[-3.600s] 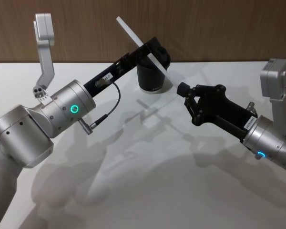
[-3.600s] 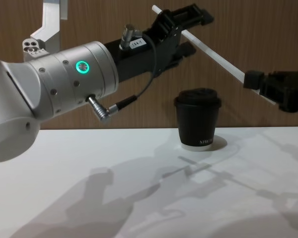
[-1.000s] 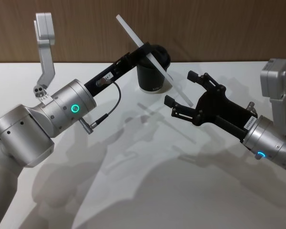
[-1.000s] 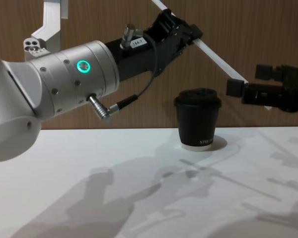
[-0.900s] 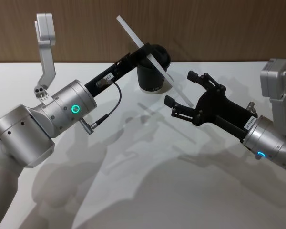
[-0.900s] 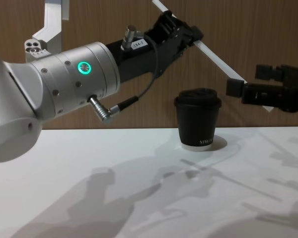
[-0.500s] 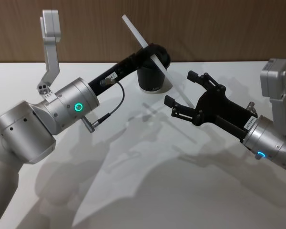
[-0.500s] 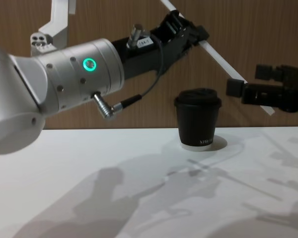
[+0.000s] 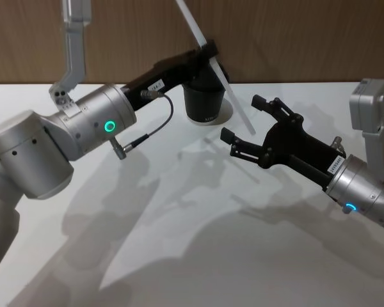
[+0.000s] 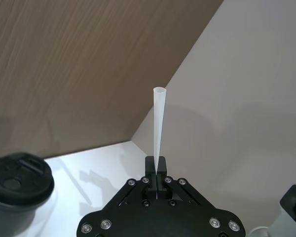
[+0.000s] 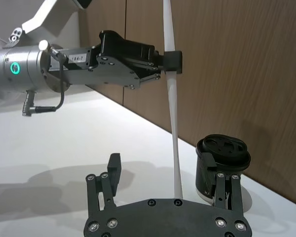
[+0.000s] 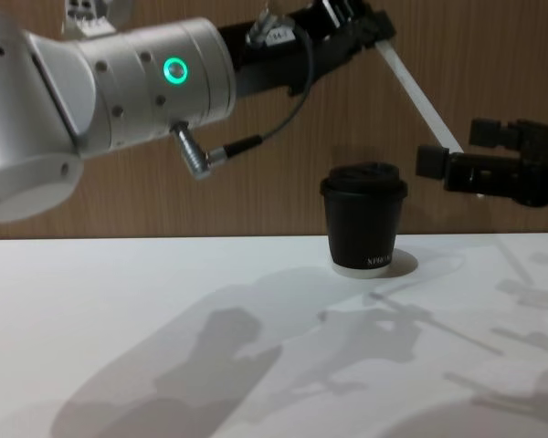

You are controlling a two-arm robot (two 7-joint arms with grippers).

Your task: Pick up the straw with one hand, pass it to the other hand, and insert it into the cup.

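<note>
Nearest, the right gripper (image 9: 242,118) hovers over the surface (image 9: 147,211), jaws released and spread, the straw's (image 9: 233,99) low tip between them. Swinging the straw cupward could snag it there or twist it in the grip. Beyond, the left gripper (image 9: 208,50), arm stretched forward and raised, has jaws clenched on the slanted straw above the cup (image 9: 201,102), which stands farthest back on the surface.

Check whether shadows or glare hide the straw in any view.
Head view: arm shadows mottle the table; the straw is sharp but pale on white at its lower end. Chest view: straw crisp against the wood wall. Left wrist view: straw clear against the wood and grey wall, no glare.
</note>
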